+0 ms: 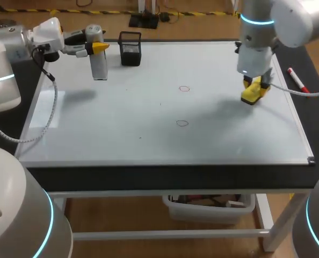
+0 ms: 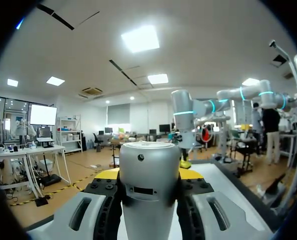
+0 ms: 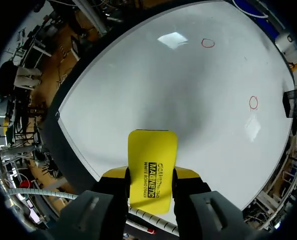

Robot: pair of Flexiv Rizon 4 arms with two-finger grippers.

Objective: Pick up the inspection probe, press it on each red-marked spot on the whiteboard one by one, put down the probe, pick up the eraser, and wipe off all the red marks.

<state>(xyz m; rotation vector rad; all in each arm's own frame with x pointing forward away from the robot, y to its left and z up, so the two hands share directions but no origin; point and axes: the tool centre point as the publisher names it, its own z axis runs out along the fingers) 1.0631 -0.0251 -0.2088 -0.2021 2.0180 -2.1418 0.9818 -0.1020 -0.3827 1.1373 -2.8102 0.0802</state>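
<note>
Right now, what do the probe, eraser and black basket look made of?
The probe looks like metal or metallic-painted plastic: matte silver-grey with soft highlights; can't tell which. The eraser has a yellow casing, probably plastic: smooth, even sheen, printed lettering. The black basket is likely wire mesh: see-through gridded walls, matte.

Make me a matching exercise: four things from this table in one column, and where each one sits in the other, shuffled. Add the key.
1. inspection probe
2. eraser
3. black mesh cup
4. red marker

A. lying just off the right edge of the whiteboard
B. gripped in the right hand
C. gripped in the left hand
D. standing free near the whiteboard's far edge

Pairs: 1-C, 2-B, 3-D, 4-A
</note>
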